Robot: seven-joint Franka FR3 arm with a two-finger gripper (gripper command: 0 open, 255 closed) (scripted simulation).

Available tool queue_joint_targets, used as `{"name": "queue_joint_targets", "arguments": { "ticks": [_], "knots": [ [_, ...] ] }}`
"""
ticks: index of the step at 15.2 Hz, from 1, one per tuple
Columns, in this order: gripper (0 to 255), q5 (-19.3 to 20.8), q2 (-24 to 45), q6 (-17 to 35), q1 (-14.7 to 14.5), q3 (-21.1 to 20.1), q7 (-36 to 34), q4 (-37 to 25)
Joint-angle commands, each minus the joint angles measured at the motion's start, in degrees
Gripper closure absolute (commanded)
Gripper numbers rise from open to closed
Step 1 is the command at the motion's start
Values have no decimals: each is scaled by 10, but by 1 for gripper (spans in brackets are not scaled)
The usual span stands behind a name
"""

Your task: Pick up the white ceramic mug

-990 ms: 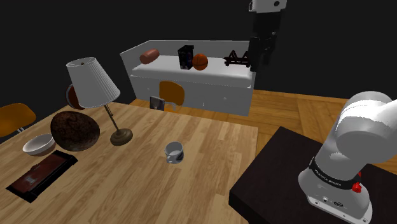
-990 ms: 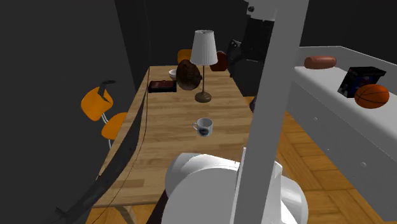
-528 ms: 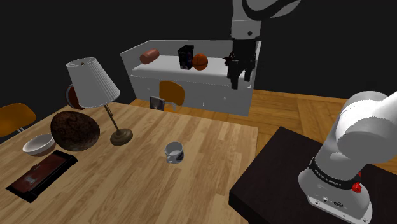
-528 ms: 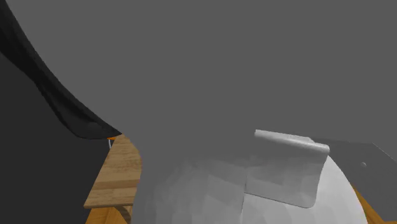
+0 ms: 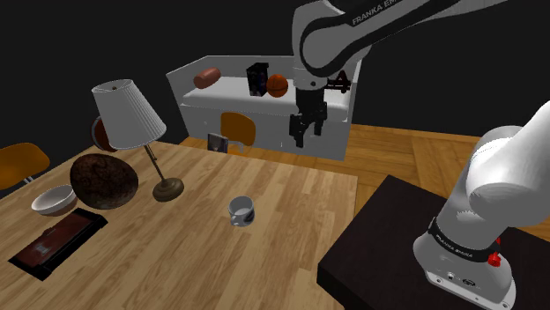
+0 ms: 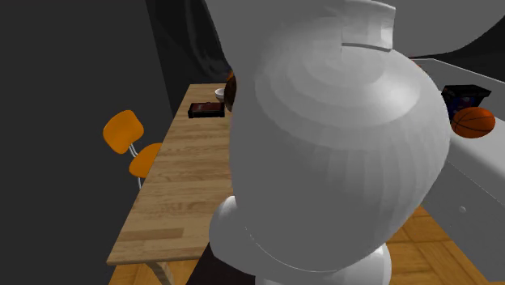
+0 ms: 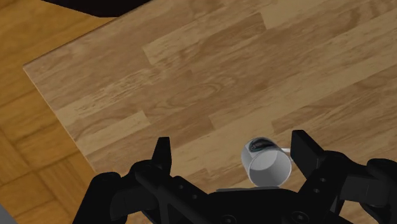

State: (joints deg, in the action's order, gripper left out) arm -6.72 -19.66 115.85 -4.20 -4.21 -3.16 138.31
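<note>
A white mug (image 5: 241, 210) with a dark blue mark on its side stands upright on the wooden table (image 5: 291, 229), near the table's middle. My black gripper (image 5: 302, 132) hangs high above the table's far edge, well up and to the shoulder view's right of the mug. In the wrist view the mug (image 7: 268, 163) shows far below, between my open fingers (image 7: 161, 153), closer to the one on the mug's handle side; nothing is held. The arm's white body (image 6: 332, 138) blocks the mug in the second exterior view.
On the table stand a lamp (image 5: 134, 123), a dark brown round object (image 5: 103, 180), a white bowl (image 5: 54, 201) and a flat dark tray (image 5: 56, 240). A white cabinet (image 5: 264, 110) behind holds a basketball (image 5: 278, 84). An orange chair (image 6: 129, 139) stands beside the table.
The arm has swung down and toward the shoulder view's left, bringing the gripper from high over the cabinet to above the table's far edge. The mug has not moved.
</note>
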Motion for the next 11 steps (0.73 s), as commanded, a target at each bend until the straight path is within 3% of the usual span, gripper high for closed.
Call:
{"name": "queue_joint_targets", "arguments": {
  "ticks": [1,11],
  "knots": [
    [0,0,45,35,-2,-6,-5,-11],
    [0,19,261,169,-17,-29,-47,-95]
  ]
}}
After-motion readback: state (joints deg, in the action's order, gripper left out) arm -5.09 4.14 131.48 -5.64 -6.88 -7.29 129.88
